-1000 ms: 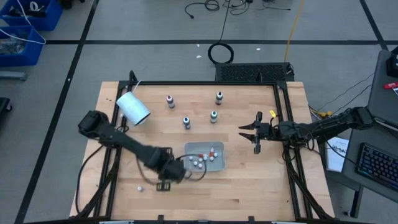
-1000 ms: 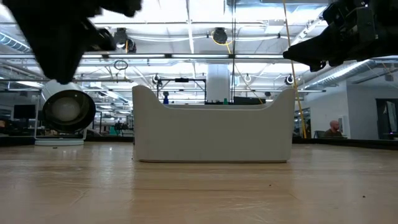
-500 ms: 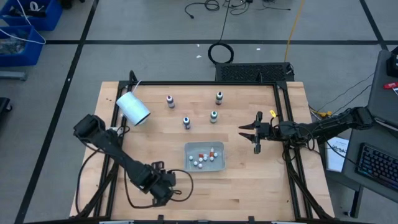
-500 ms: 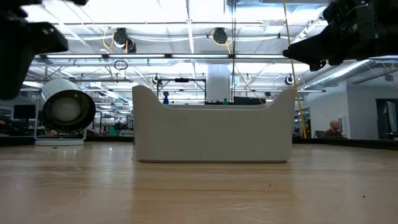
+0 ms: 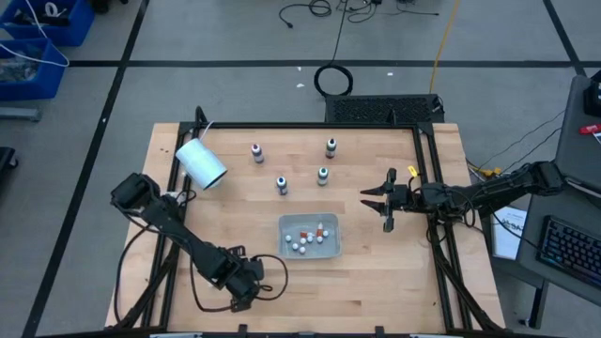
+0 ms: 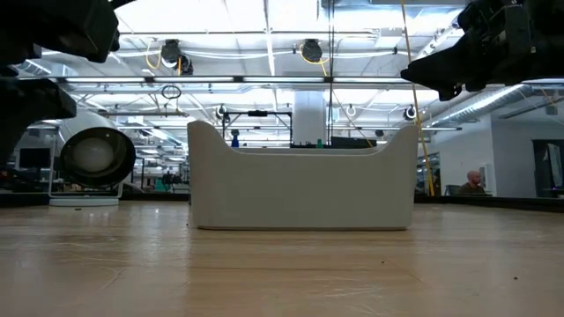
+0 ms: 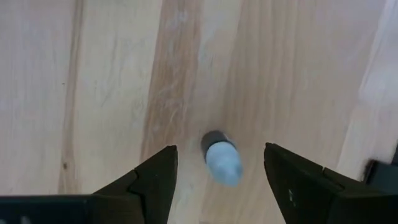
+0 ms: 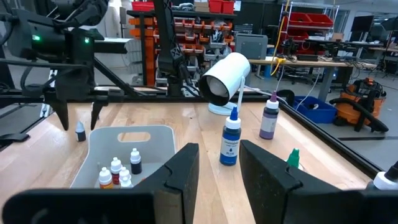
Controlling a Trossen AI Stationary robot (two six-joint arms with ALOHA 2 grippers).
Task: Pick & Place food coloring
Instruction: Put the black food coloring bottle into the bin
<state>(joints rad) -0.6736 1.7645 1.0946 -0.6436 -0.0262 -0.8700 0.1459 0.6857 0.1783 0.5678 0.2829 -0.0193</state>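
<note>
Three food coloring bottles point(image 5: 281, 184) with pale caps stand upright on the wooden table behind a grey tray point(image 5: 331, 247); a fourth point(image 5: 331, 146) stands farther back. Several more small bottles point(image 8: 118, 171) sit inside the tray. My left gripper point(image 5: 240, 287) hovers near the table's front left, pointing down, open. One small dark bottle with a pale cap point(image 7: 221, 160) stands upright on the wood between its fingers, untouched. My right gripper point(image 5: 378, 204) hangs open and holds nothing, to the right of the tray.
A large white lamp stands at the far left. The tray's pale wall point(image 6: 300, 189) fills the middle of the low view. Black frame rails run along the table's left and right edges. Bare wood lies at the front right.
My left gripper has gone from the tray's near left corner toward the table's near left, then stayed almost still above the small bottle. My right arm has kept still.
</note>
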